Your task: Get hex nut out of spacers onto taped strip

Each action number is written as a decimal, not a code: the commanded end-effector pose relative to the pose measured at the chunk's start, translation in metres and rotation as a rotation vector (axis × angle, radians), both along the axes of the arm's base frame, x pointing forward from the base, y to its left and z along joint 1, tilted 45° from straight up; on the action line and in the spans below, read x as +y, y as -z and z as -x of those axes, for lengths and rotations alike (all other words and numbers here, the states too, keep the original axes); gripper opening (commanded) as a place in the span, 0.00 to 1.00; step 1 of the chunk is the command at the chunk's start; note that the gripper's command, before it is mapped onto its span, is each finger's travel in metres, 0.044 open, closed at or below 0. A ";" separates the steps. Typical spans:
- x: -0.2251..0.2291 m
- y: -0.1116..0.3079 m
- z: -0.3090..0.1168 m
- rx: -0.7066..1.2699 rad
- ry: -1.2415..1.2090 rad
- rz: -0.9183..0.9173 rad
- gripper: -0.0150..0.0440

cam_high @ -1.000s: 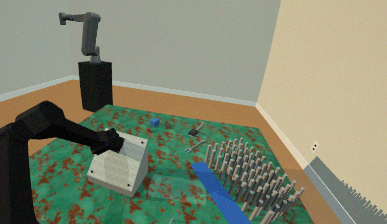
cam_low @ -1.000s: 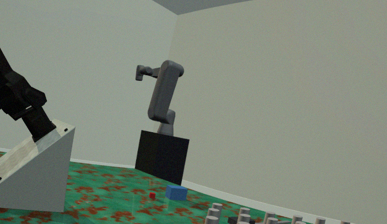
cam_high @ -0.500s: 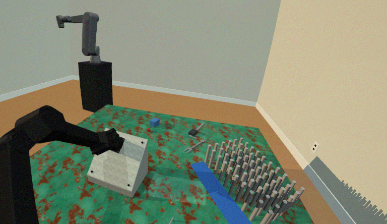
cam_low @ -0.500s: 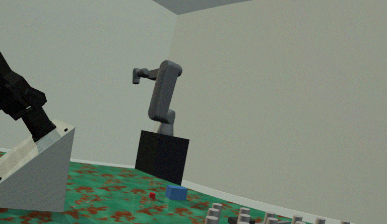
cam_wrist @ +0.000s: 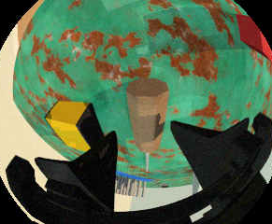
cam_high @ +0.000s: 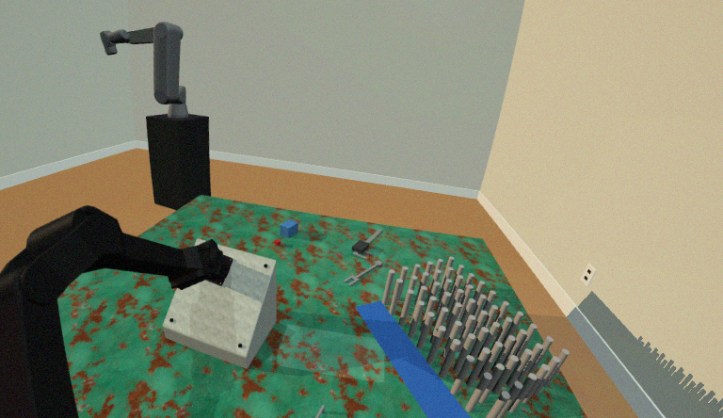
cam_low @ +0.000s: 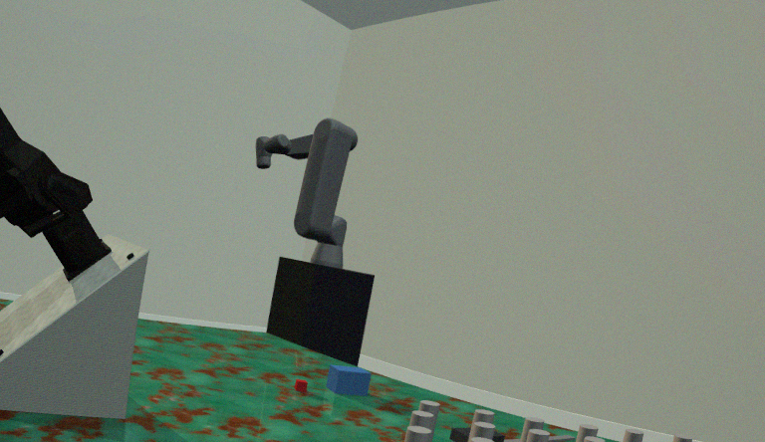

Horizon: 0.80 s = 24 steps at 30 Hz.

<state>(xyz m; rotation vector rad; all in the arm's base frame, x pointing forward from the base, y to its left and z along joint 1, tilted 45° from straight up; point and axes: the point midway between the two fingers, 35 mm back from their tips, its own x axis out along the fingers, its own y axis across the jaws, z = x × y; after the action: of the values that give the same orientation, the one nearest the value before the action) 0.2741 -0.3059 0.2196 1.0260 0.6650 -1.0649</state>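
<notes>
My gripper (cam_wrist: 144,130) shows only in the wrist view. It is partly open; its fingertips stand on either side of a wooden tool handle (cam_wrist: 145,109), with gaps on both sides. A thin shaft (cam_wrist: 148,162) runs from the handle towards the spacers. In the top view, grey metal spacers (cam_high: 388,288) (cam_low: 428,414) stand in a dense field behind the blue taped strip (cam_high: 383,328) (cam_wrist: 132,175). A forked tool (cam_high: 363,273) and a tool with a black block (cam_high: 360,247) lie left of the field. The hex nut cannot be made out.
A yellow and black block (cam_wrist: 63,112) lies left of the handle; a red block (cam_wrist: 250,33) is at upper right. A white sloped box (cam_high: 213,312) (cam_low: 73,358) stands left of the strip, with a black arm (cam_high: 141,256) mounted on it. A blue box (cam_high: 288,228) (cam_low: 349,382) lies farther back.
</notes>
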 end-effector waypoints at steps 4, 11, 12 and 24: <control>-0.006 0.013 0.000 0.007 -0.007 -0.012 0.73; -0.010 0.017 0.000 0.007 -0.007 -0.012 0.64; -0.010 0.017 0.000 0.007 -0.007 -0.012 0.60; 0.004 0.000 -0.004 0.007 -0.006 -0.013 0.33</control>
<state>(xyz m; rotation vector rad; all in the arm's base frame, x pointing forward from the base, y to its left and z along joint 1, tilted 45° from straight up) 0.2729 -0.3114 0.2044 1.0361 0.6940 -1.0690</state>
